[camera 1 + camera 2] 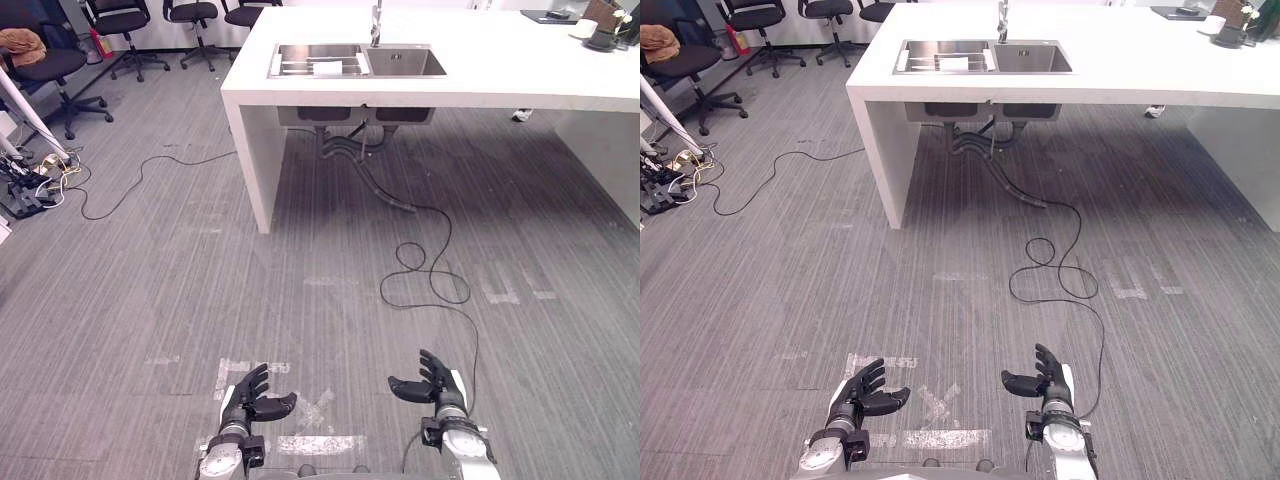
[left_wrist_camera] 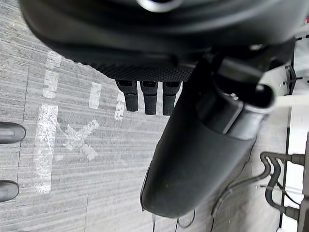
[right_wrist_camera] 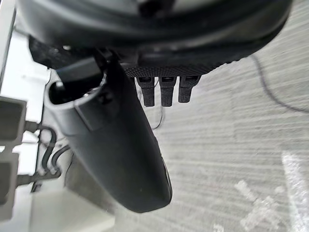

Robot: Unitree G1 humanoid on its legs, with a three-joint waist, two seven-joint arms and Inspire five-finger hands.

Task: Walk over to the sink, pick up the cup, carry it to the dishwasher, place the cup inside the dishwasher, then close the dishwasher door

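Well ahead across the floor (image 1: 150, 280), the sink (image 1: 405, 62) sits toward the surface's (image 1: 500, 70) left end, about equally far from both arms. What may be the cup (image 1: 328, 67), pale in its left basin, is too small to show an axis. Left robot hand (image 1: 252, 398) and right robot hand (image 1: 432, 385) hang slack-fingered, empty.

Both eyes look down, sharing far sink (image 1: 405, 62); wrist views hug left hand (image 2: 203, 154), right hand (image 3: 116, 145).

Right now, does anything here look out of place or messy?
A grey hose under the sink trails loose onto the floor, and a thin cable snakes across it nearby. Both look untidy and could be a trip hazard.
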